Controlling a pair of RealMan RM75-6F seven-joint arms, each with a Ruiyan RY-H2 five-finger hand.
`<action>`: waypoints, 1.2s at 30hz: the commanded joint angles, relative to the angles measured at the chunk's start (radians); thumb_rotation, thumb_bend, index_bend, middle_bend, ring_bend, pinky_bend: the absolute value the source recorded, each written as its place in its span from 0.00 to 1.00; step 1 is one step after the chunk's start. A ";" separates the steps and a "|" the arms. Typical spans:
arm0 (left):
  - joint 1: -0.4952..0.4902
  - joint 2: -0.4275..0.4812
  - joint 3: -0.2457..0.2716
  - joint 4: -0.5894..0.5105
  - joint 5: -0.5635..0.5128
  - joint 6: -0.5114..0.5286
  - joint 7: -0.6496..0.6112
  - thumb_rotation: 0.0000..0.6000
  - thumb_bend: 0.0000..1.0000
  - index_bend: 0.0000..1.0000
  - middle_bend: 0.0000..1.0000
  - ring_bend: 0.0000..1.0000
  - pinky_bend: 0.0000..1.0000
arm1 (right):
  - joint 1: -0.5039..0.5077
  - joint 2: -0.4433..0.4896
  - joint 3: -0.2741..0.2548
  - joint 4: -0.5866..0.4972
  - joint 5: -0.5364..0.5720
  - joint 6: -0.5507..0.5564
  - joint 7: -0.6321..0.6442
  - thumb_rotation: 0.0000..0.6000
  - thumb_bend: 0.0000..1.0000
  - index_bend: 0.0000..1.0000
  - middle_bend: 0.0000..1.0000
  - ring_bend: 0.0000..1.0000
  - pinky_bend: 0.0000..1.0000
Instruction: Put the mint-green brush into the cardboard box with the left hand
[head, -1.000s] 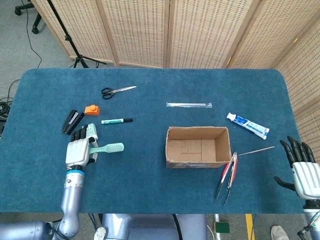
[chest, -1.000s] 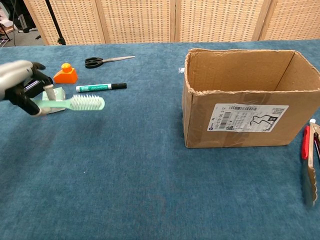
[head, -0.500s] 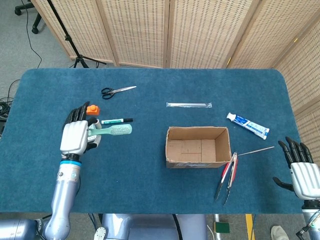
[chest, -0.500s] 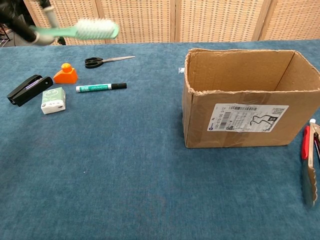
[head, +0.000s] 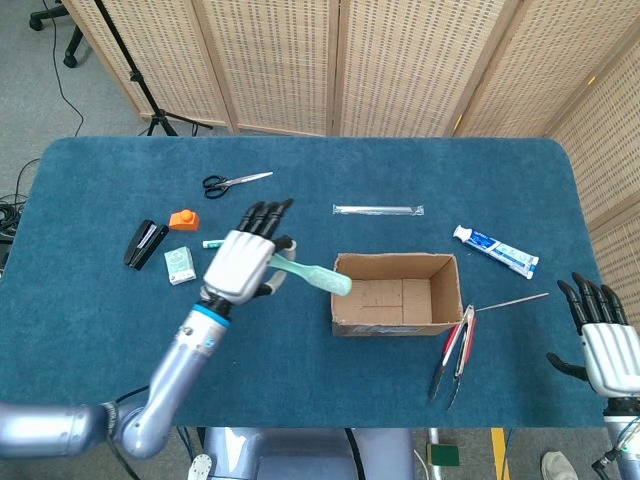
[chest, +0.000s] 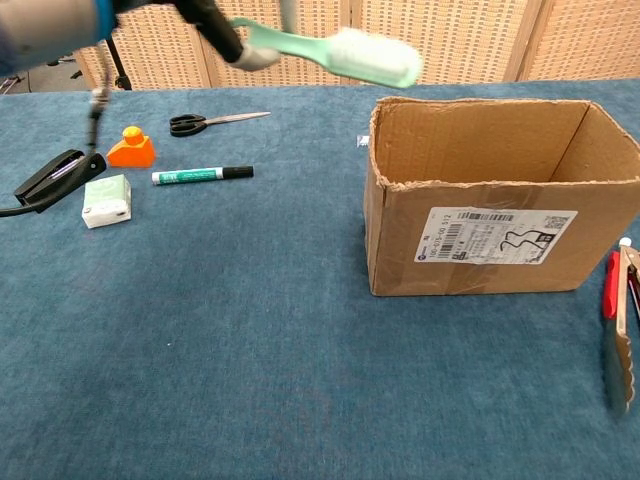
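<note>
My left hand (head: 243, 262) holds the mint-green brush (head: 315, 274) by its handle, raised above the table. The brush head points right and reaches the left rim of the open cardboard box (head: 396, 294). In the chest view the brush (chest: 345, 54) hangs high at the top, tilted down to the right, its head above the box's (chest: 495, 200) left edge; only the fingers of the left hand (chest: 215, 22) show there. My right hand (head: 605, 342) hovers at the table's right front edge, fingers apart, holding nothing.
Left of the box lie scissors (head: 235, 182), an orange piece (head: 183, 220), a black stapler (head: 146, 243), a small pale green box (head: 180, 266) and a green marker (chest: 201, 175). Red-handled tongs (head: 455, 348) lie right of the box, a toothpaste tube (head: 495, 251) and a clear strip (head: 377, 210) behind it.
My left hand has carried the brush up and to the right, from in front of the marker to the box's left rim. The right hand has stayed put.
</note>
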 joint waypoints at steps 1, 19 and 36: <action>-0.085 -0.080 -0.017 0.087 -0.042 -0.029 0.034 1.00 0.38 0.71 0.00 0.00 0.00 | 0.001 0.000 0.002 0.003 0.005 -0.003 0.001 1.00 0.00 0.00 0.00 0.00 0.00; -0.368 -0.394 -0.133 0.395 -0.236 -0.022 0.089 1.00 0.35 0.69 0.00 0.00 0.00 | 0.015 0.000 0.020 0.022 0.054 -0.042 0.025 1.00 0.00 0.00 0.00 0.00 0.00; -0.333 -0.281 -0.091 0.243 -0.207 0.124 0.152 1.00 0.00 0.00 0.00 0.00 0.00 | 0.015 0.003 0.014 0.021 0.042 -0.039 0.030 1.00 0.00 0.00 0.00 0.00 0.00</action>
